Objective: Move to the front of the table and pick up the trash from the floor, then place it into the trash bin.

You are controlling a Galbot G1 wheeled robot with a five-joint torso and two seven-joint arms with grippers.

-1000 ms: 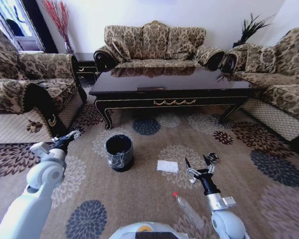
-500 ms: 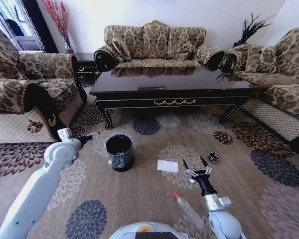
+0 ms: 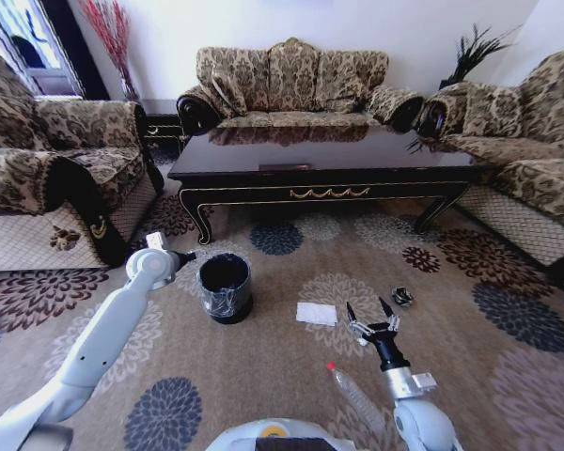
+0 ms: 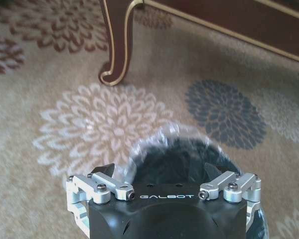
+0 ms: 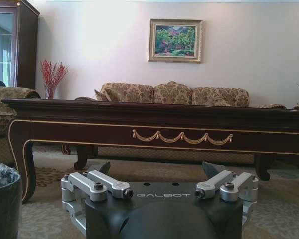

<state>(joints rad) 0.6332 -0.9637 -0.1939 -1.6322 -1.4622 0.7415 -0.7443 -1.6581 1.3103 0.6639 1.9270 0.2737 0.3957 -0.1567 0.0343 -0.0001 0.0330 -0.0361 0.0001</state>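
Head view: right hand (image 3: 370, 318) low over the floor (image 3: 263, 376), fingers spread, empty. Just beside, white paper square (image 3: 316, 314); behind, clear bottle (image 3: 353, 393), long axis diagonal, red cap toward bin. Left hand (image 3: 182, 255), fingers apart, beside trash bin (image 3: 225, 287).

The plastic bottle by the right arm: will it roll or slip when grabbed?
The clear bottle lies on its side on the carpet, so a nudge probably rolls it. It looks empty, likely light and crushable. Its smooth wall may slip.
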